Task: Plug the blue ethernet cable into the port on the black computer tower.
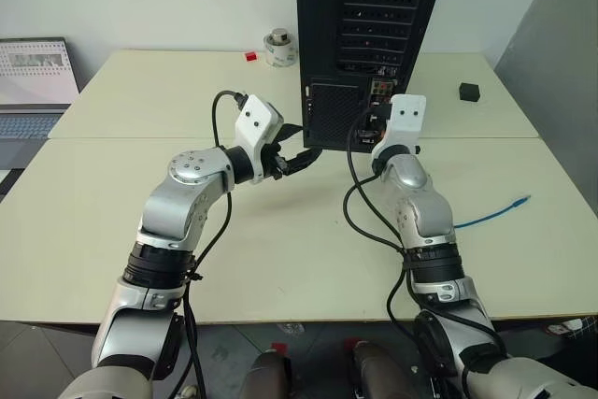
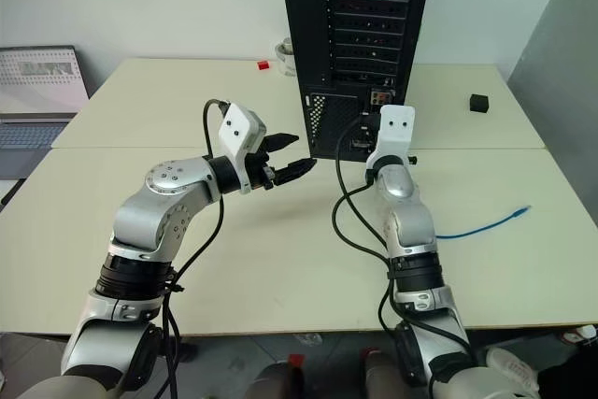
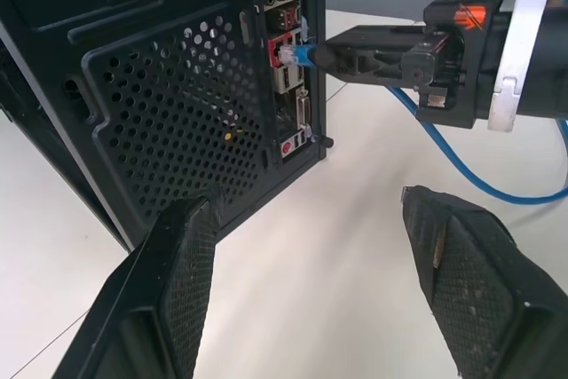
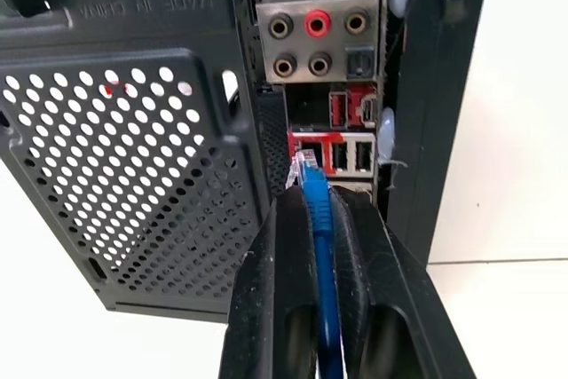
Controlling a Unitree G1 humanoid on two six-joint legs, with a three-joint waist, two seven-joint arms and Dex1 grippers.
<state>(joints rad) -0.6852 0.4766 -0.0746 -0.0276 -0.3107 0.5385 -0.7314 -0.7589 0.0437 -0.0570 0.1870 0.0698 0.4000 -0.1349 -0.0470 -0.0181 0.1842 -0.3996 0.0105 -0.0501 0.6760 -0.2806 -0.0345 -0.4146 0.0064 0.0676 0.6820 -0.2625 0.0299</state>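
The black computer tower (image 1: 369, 25) stands upright at the middle of the far side of the pale desk (image 1: 280, 259), its rear facing the robot. That rear shows a stack of horizontal slot covers up high, a perforated mesh grille (image 4: 133, 193) lower down, and beside the grille a narrow strip of connectors: round audio jacks in red and dark tones (image 4: 318, 42), then red-framed ports below them.

The blue ethernet cable (image 4: 318, 219) is a thin, bright blue cord ending in a small clear plastic plug (image 4: 304, 169). The right gripper (image 4: 311, 219) has its two black fingers pressed together on the cord just behind that plug, and the plug's tip sits at the red-framed ports of the connector strip; whether it is seated in a port cannot be told. From the gripper the cord runs back and trails across the desk on the robot's right, where its free end (image 1: 520, 201) lies flat near the desk's right edge.

The left gripper (image 2: 285, 158) hangs just in front of the tower's lower left corner, pointing toward the grille, with its fingers (image 3: 177, 281) spread apart and nothing between them.

Farther off on the desk are a small black cube (image 1: 469, 92) to the right of the tower, and a white roll (image 1: 278, 48) and a small red block (image 1: 250, 56) to its left. A laptop (image 1: 33, 81) sits beyond the desk's left edge.
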